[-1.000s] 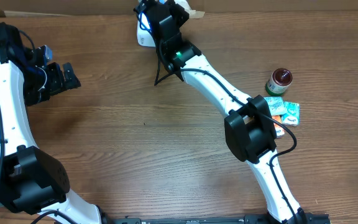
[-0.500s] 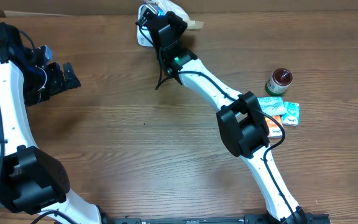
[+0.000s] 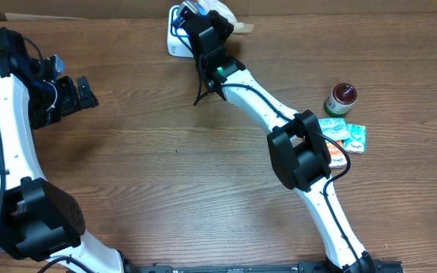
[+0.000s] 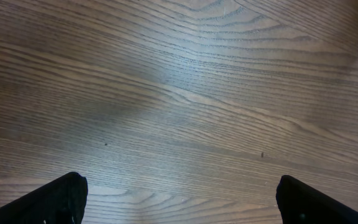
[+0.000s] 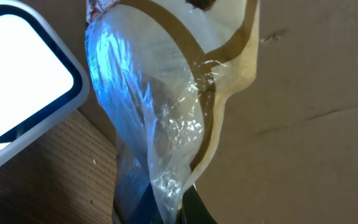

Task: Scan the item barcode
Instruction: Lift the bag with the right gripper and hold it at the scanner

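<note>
Since a second ago: right arm has swung its wrist round at the far edge of the table (image 3: 165, 167), and the pouch (image 3: 234, 24) now shows past the right gripper (image 3: 197, 10) on the side away from the scanner (image 3: 174, 42), its tan trim turned up. Elbow has shifted only slightly; left arm has not moved.

Right gripper – fingers pressed together, pinching the pouch (image 5: 166, 124) by its lower edge; in the wrist view the clear film rises straight out from between them. The scanner (image 5: 17, 93) sits just beside the pouch, to the left of the fingers, apart from it; cardboard wall (image 5: 309, 93) directly behind.

Left gripper (image 3: 82, 92) – jaws spread wide, nothing between them, only bare wood below.

Judgement: the item is being turned in front of the scanner to find the face that reads. No barcode is visible from either camera, so the scan looks unfinished.

Writing: faint print lines near the top of the pouch, not legible. Scanner face is plain white with one blue dot. Well behind the right gripper, by its elbow – a jar (image 3: 341, 99) with a dark red lid and green label, and teal packets (image 3: 344, 135); text too small to read.
</note>
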